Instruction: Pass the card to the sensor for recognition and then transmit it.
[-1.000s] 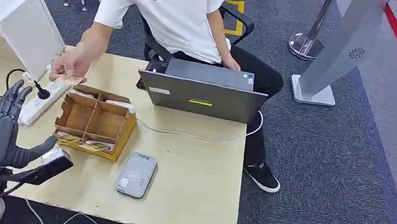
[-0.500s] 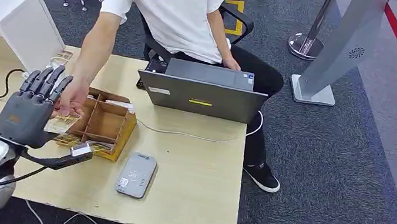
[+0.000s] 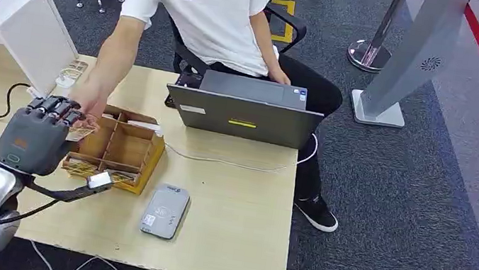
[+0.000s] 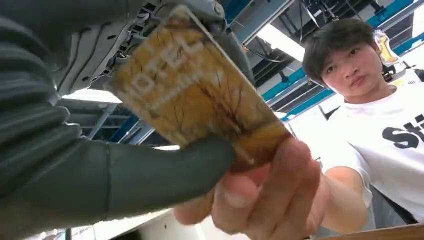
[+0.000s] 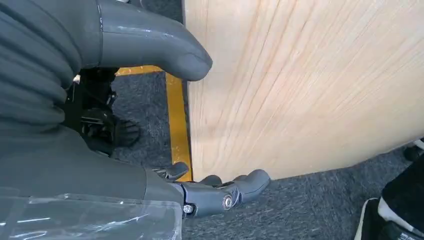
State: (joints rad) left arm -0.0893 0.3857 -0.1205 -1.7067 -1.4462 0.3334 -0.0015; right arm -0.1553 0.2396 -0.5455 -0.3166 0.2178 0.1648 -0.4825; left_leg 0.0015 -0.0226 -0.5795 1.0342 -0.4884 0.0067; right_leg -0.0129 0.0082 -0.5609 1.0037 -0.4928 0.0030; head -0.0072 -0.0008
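— Two hands on one card, is that right?

— Yes. Going big to small: the pale wooden table [image 3: 221,240] sits on dark grey carpet, and a person [image 3: 205,8] in a white T-shirt sits behind it, at the open laptop [image 3: 243,114]. Taking the wooden compartment box [image 3: 116,149] as the landmark, the laptop is beyond it and to its right; a white power strip [image 3: 62,80] lies beyond its left side.

— And the card reader?

— The grey card reader [image 3: 165,210] lies flat on the table, just in front of the box's right corner, nearer the robot. I'd judge it's put there so the arm only has to swing a short way.

— Where's the card now?

— The card [image 4: 195,95], yellow-brown with pale lettering, is just above the box's left edge. The robot's left hand [image 3: 36,137] has curled its fingers and thumb [image 4: 150,175] round it, while the person's hand [image 4: 265,195] pinches the far end. A handover, I'd say, not released.

— The right hand?

— The right hand [image 5: 150,165] hangs low beside the table's edge, fingers loosely apart, holding nothing.
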